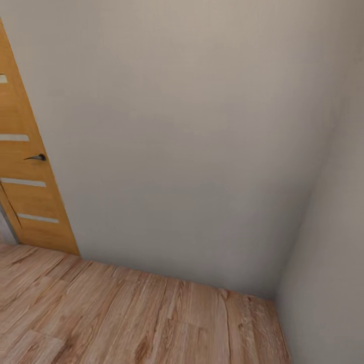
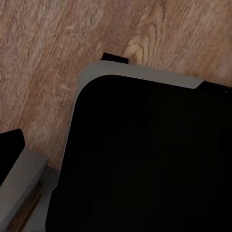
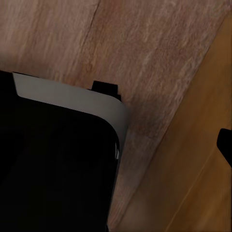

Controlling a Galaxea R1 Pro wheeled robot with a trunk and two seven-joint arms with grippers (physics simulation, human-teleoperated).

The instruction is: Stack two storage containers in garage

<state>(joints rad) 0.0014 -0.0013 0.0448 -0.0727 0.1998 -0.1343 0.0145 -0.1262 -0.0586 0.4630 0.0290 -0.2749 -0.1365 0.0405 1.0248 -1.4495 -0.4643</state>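
The two storage containers are out of view, and so is the garage. The head view faces a bare corner where two beige walls (image 1: pixel 192 141) meet above a light wood-plank floor (image 1: pixel 126 318). Both wrist views look down on my own black base with its grey rim (image 2: pixel 140 72) (image 3: pixel 72 96), standing on the same plank floor (image 2: pixel 48 58) (image 3: pixel 145 43).
An open wooden door (image 1: pixel 25 167) with pale horizontal strips and a dark lever handle (image 1: pixel 36 157) stands at the left. The right wall (image 1: pixel 328 278) runs close along my right side. A tan wooden surface (image 3: pixel 203 183) lies beside the base in the right wrist view.
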